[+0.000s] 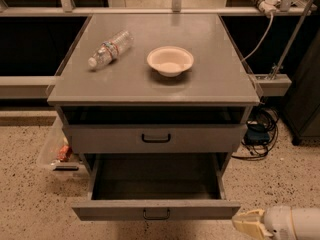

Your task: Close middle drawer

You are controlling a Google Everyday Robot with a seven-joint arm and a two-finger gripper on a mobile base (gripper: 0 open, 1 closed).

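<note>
The middle drawer (156, 210) is a grey metal drawer pulled far out of the cabinet. Its deep tray (156, 181) is empty and its low front panel carries a small black loop handle (156, 214). Above it sits the taller-fronted top drawer (156, 138) with a wider black handle. The lowest drawer is hidden under the open one. My gripper (248, 224), cream-tipped on a white arm (295, 225), is at the bottom right. It sits just right of the open drawer's front right corner and is apart from it.
On the cabinet top (210, 79) lie a plastic water bottle (110, 48) and a cream bowl (170, 60). A clear bin (57, 151) sits on the floor at the left. Black cables (260, 134) lie at the right. A dark cabinet (307, 99) stands at the far right.
</note>
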